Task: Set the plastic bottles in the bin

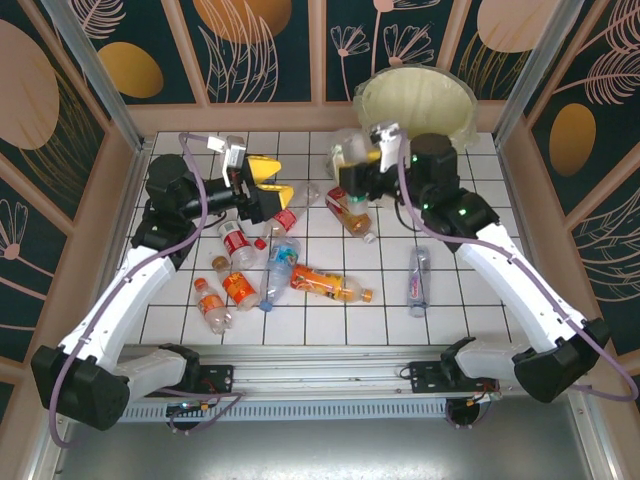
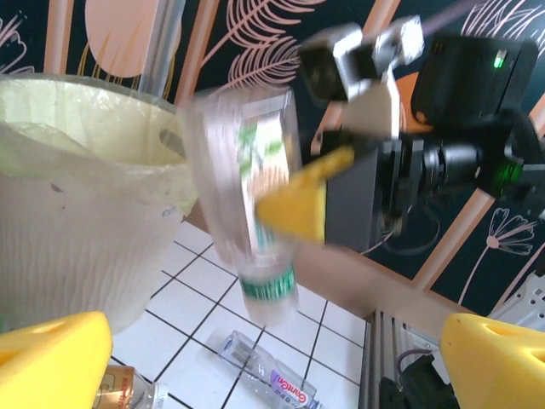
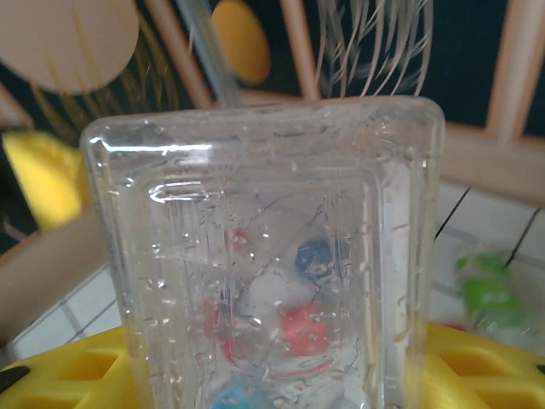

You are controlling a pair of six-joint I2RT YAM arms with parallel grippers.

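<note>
The right hand [image 1: 360, 158] grips a clear plastic bottle with a green label [image 2: 243, 162], just short of the large round white bag-lined bin [image 1: 420, 100] ahead of it. Best carry it past the rim before letting go.

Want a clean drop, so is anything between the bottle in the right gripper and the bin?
Nothing visible is in the way. The green-labelled bottle, clamped in the right gripper, hangs close beside the bin, and the left wrist view shows no object between them.

Red script on the lying bottle [image 2: 271, 385] is too blurred to read.
</note>
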